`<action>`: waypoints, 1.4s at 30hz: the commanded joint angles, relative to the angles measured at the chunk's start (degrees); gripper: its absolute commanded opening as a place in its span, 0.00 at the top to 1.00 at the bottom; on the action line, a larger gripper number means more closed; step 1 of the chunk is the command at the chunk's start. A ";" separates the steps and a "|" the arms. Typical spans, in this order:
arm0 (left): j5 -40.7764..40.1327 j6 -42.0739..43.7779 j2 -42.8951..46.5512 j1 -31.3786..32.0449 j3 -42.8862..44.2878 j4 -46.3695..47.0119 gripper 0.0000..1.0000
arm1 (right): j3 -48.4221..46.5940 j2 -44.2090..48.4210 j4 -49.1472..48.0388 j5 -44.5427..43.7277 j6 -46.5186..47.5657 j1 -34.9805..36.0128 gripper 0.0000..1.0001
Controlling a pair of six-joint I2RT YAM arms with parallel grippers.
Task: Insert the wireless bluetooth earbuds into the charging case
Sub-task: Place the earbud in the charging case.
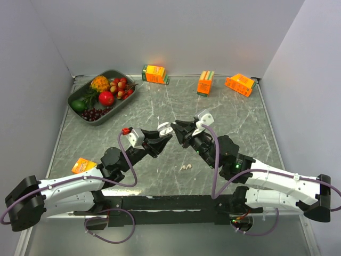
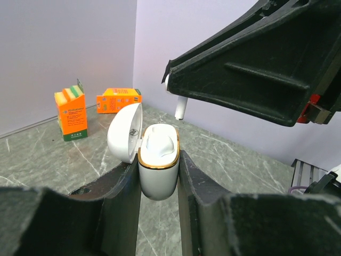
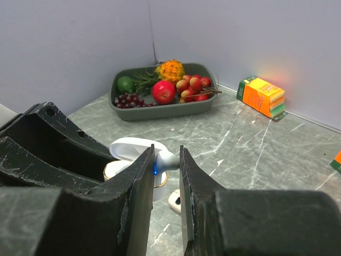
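Left gripper (image 2: pixel 159 165) clamped on the charging case (image 2: pixel 158 144), lid open, held above mid-surface (image 1: pixel 240 117). Right gripper (image 3: pixel 167 157) closed on the stemmed earbud (image 2: pixel 180 109): stem down, just above the case's open top, offset toward the right arm, not touching. Two loose earbuds (image 1: pixel 185 167) lie nearer the near edge, well apart from both grippers.

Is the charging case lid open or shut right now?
Open. The charging case stands upright, its lid swung back and the inner cradle exposed.
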State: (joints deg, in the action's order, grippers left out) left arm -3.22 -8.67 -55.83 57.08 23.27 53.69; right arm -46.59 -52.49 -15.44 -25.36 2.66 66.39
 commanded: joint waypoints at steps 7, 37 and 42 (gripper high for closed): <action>1.38 -0.65 0.29 -0.13 1.87 2.65 0.99 | -0.78 -1.56 -2.66 1.11 -0.02 0.41 1.00; 1.12 -0.83 1.08 -0.13 2.84 1.33 0.99 | 0.71 -3.32 -2.67 -1.18 1.30 0.32 1.00; 1.11 -1.00 0.81 -0.13 2.92 1.50 0.99 | 0.45 -2.36 -1.26 0.40 1.30 0.41 0.88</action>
State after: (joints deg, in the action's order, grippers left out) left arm -2.66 -8.82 -55.77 57.08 23.59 52.34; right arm -46.37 -56.18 -16.69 -26.35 3.51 66.39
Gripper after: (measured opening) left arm 0.330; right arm 0.288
